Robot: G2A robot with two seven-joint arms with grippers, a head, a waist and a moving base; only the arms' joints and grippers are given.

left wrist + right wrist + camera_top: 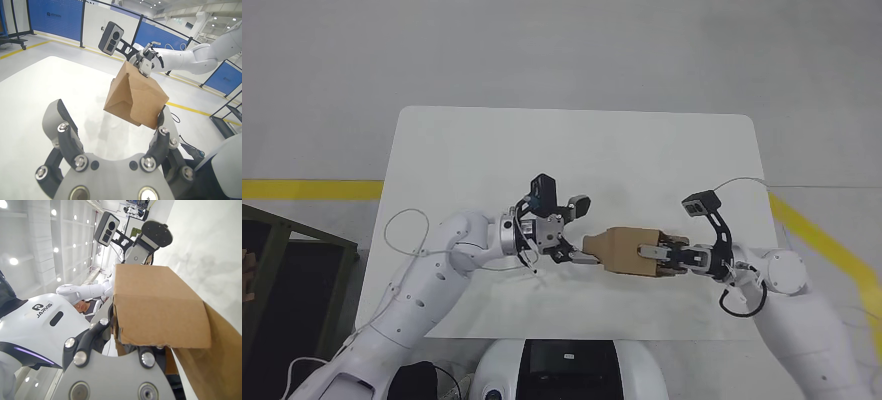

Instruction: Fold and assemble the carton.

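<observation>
Above the table (492, 150), right end effector (658, 256) clamps the carton (620, 250); left end effector (113, 106) gapes, touching it.

The carton (140, 94) is dull brown cardboard with one rough edge. The table (37, 85) is white and smooth. The left gripper (112, 111) has grey metal, shiny screws and black ribbed pads (65, 113).

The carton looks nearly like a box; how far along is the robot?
Done: the carton is opened into a box shape, and the end facing the left hand is only partly folded. In hand: the right hand grips the far end, while the left hand is open with one finger touching a corner. Left: a flap at the right hand's end sticks out unfolded.
</observation>
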